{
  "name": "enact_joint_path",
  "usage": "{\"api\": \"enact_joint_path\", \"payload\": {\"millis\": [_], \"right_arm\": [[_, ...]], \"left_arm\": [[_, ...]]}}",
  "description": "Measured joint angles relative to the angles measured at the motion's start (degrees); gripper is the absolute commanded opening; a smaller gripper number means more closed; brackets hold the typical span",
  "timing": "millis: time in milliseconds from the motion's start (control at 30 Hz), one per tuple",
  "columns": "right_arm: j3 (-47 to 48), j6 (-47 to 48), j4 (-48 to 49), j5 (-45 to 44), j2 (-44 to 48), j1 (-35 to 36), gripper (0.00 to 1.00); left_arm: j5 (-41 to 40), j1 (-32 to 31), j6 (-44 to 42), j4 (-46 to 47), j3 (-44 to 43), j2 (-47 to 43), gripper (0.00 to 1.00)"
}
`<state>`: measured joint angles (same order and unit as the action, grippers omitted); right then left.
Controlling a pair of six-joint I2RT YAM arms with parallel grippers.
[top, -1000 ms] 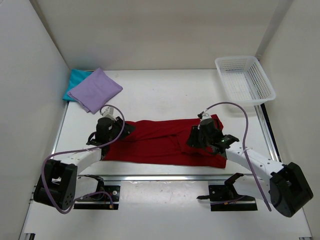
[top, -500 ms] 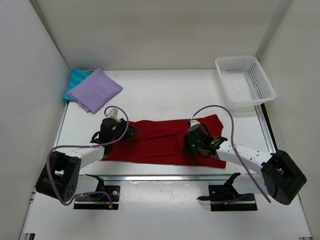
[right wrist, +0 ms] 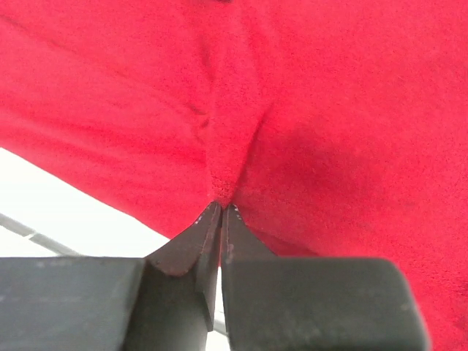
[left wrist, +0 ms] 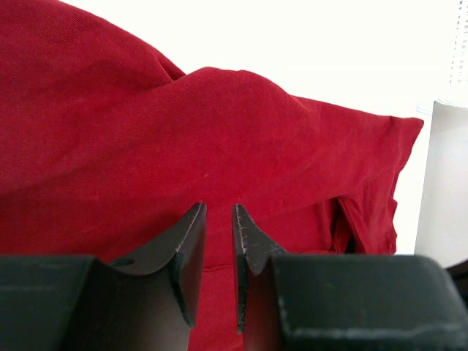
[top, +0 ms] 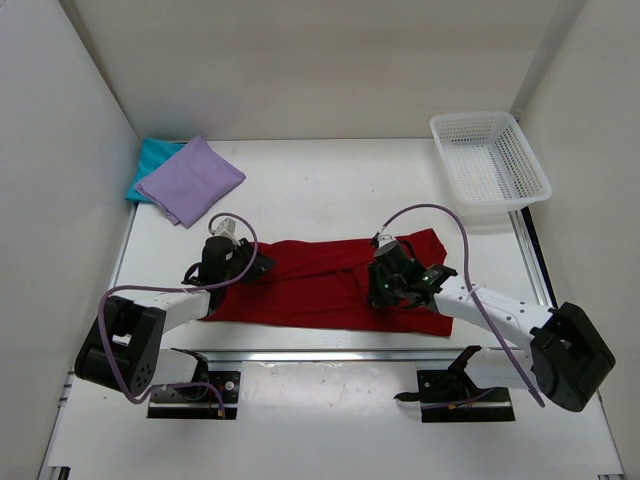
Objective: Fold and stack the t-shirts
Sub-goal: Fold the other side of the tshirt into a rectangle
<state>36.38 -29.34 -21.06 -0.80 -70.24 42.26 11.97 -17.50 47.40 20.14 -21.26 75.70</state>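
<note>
Beyond my left gripper (left wrist: 218, 212), toward the back left corner, the light lavender t-shirt (top: 190, 181) lies folded on top of the teal t-shirt (top: 148, 158), of which only an edge shows. My left fingers stand a narrow slit apart at the left end of the dark red t-shirt (top: 315, 282). Red fills the slit, and I cannot tell whether any cloth is pinched there. The red shirt lies as a long creased band on the white table (top: 330, 190), reaching from one gripper to the other, with a fold humped up just ahead of the left fingertips. My right gripper (right wrist: 221, 208) is clenched on a small ridge of the same shirt near its right end. Beyond it to the right, well apart, stands the white mesh basket (top: 490, 160). My arms cover parts of the red shirt, so its sleeves and collar are hard to make out.
</note>
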Motion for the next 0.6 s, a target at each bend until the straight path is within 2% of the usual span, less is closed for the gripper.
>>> {"api": "enact_joint_path", "payload": {"millis": [167, 200, 333, 400, 467, 500, 567, 600], "right_arm": [[1.4, 0.0, -1.0, 3.1, 0.6, 0.2, 0.02], [1.4, 0.0, -1.3, 3.6, 0.4, 0.4, 0.06], [1.4, 0.0, -1.7, 5.4, -0.5, 1.5, 0.33], [1.4, 0.8, -2.4, 6.0, -0.4, 1.3, 0.37], [1.4, 1.5, -3.1, 6.5, 1.0, -0.9, 0.35], [1.4, 2.0, -3.2, 7.1, 2.2, -3.4, 0.30], [1.4, 3.1, -2.1, 7.9, 4.7, -10.0, 0.12], [1.3, 3.6, -1.0, 8.3, 5.5, -14.1, 0.09]], "left_arm": [[0.0, 0.8, 0.0, 0.0, 0.0, 0.0, 0.32], [0.0, 1.0, 0.0, 0.0, 0.0, 0.0, 0.31], [0.1, 1.7, 0.0, -0.4, -0.5, 0.0, 0.32], [0.1, 2.0, -0.1, -0.5, -0.8, -0.1, 0.32], [0.2, 2.6, -0.2, -0.5, -0.9, -0.2, 0.32], [0.3, 2.8, -0.2, -0.5, -0.9, -0.3, 0.32], [0.3, 3.0, -0.1, -0.6, -0.9, -0.2, 0.32], [0.3, 3.1, 0.0, -0.6, -1.0, -0.1, 0.31]]}}
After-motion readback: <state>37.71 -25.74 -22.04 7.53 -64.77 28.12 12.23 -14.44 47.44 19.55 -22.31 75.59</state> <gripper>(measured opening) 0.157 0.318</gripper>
